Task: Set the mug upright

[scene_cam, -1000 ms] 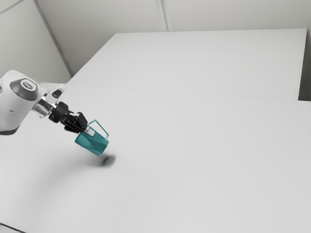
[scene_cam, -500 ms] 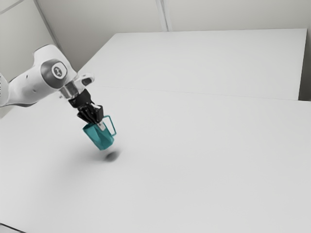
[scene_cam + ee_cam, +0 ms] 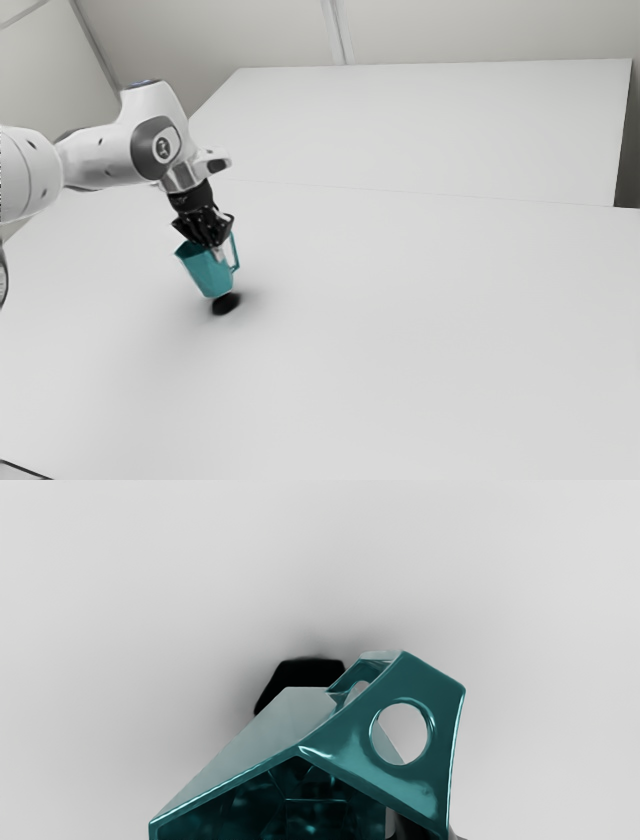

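Teal and leaning just beneath the pincer (image 3: pixel 213 247) clamped on the mug (image 3: pixel 207 272), could topple off its bottom edge if released before levelling.

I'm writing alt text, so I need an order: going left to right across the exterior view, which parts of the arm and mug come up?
White arm segment at the edge → dark grey arm band with round emblem → faceted teal mug body → mug handle
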Robot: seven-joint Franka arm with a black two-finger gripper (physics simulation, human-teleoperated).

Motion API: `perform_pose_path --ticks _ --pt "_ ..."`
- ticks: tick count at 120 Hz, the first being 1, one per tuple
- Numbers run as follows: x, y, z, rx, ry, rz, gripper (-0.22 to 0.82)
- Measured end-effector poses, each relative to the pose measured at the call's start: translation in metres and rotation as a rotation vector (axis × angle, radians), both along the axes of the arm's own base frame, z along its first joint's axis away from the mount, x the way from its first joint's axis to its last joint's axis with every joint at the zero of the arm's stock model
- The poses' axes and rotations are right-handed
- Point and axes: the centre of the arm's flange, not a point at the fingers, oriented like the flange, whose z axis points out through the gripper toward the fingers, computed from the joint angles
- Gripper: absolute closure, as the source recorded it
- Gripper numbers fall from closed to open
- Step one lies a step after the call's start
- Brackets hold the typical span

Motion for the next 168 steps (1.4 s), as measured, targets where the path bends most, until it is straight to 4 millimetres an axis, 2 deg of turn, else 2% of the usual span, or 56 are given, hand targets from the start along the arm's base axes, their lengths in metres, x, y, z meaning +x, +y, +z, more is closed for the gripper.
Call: perform_pose_path --ticks 34,62,144,156,168 --pt "0.009 -0.018 -0.014 0.087 -0.002 0.014 0.78" --pt "0.015 -0.025 -0.023 0.124 -0.015 0.036 0.78" --pt "0.020 -0.029 -0.035 0.162 -0.022 0.085 0.78" --pt "0.020 -0.030 -0.037 0.166 -0.022 0.086 0.73" --pt "0.021 -0.030 -0.038 0.168 -0.022 0.088 0.57"
